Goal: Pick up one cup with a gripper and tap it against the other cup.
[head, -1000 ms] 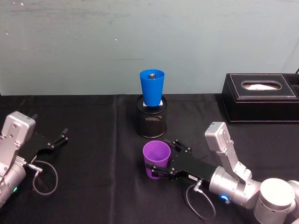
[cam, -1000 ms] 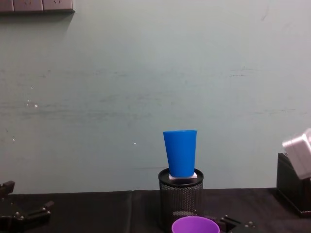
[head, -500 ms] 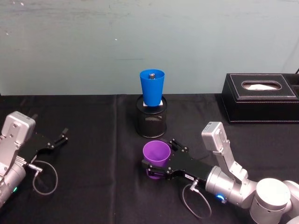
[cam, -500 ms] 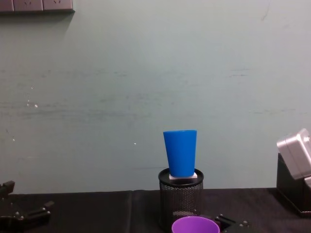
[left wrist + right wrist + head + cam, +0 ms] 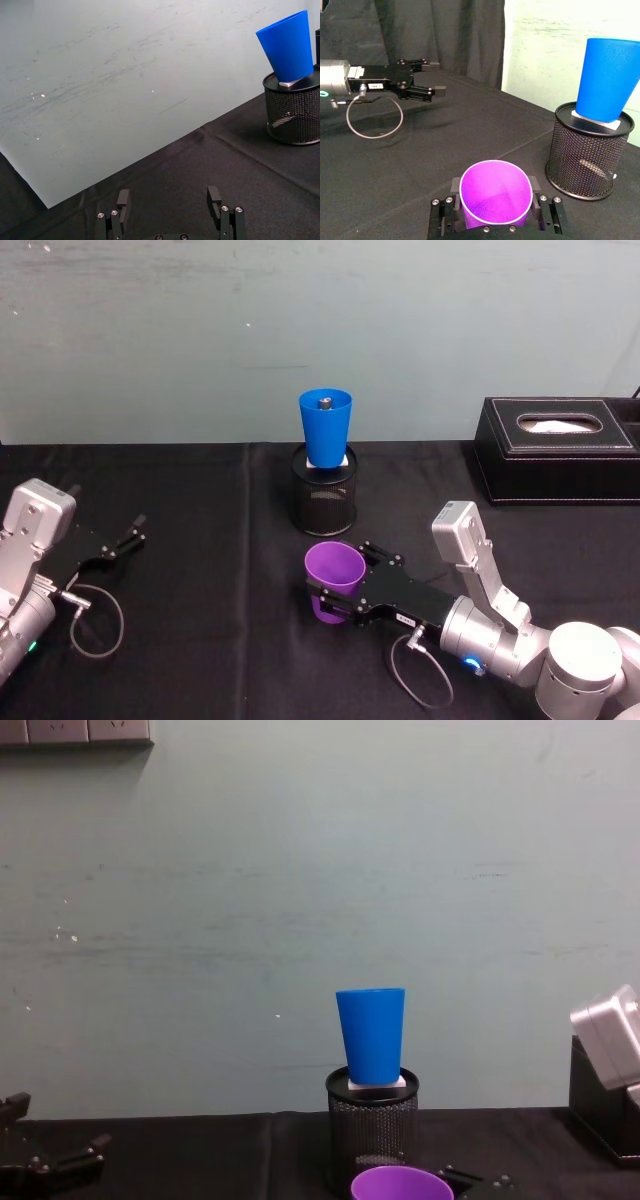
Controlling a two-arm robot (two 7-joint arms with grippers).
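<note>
The purple cup (image 5: 333,575) stands on the black table in front of the pen holder, and its rim (image 5: 400,1186) peeks up in the chest view. My right gripper (image 5: 338,582) reaches in from the right and is closing around the purple cup (image 5: 494,197), one finger on each side of it. The blue cup (image 5: 327,428) stands upright on top of the black mesh pen holder (image 5: 325,502), behind the purple one and apart from it. The blue cup (image 5: 607,80) rises higher than the purple cup's rim. My left gripper (image 5: 135,530) rests open at the far left.
A black tissue box (image 5: 557,450) stands at the back right. A looped cable (image 5: 95,620) lies by the left arm. The pale wall rises right behind the table's far edge. Bare black cloth (image 5: 220,590) lies between the two arms.
My right wrist has edged a little to the left, and the purple cup has shifted slightly with it. The blue cup and the left arm have stayed still.
</note>
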